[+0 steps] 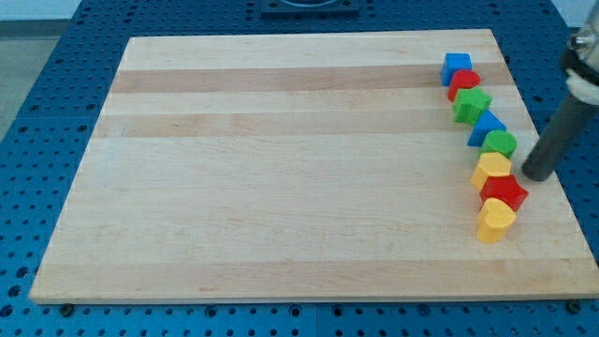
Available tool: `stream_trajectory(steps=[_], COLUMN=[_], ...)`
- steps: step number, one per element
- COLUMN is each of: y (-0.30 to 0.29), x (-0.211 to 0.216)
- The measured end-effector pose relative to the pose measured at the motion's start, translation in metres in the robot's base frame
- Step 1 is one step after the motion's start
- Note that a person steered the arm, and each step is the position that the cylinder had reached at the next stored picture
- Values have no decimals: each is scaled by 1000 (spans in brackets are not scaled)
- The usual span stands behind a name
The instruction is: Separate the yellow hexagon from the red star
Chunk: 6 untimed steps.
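Observation:
The yellow hexagon (491, 169) lies near the board's right edge, touching the red star (504, 193) just below it. My tip (537, 175) stands on the board right of the hexagon, a short gap away, and up and right of the red star. A yellow heart (495, 221) touches the red star from below. A green block (501, 143) touches the hexagon from above.
The column runs on upward: a blue block (486, 125), a green star (472, 105), a red block (463, 85) and a blue block (457, 65). The wooden board (281, 168) rests on a blue perforated table; its right edge lies close to my tip.

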<state>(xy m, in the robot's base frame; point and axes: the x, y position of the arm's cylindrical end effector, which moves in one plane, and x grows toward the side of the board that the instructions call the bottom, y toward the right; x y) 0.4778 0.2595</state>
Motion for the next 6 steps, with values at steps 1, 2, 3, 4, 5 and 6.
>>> stream_trajectory(steps=[1,2,3,4,5,6], y=[-37,-74,-113,-144,-143,-150], x=[0,0,1,1,-15,-24])
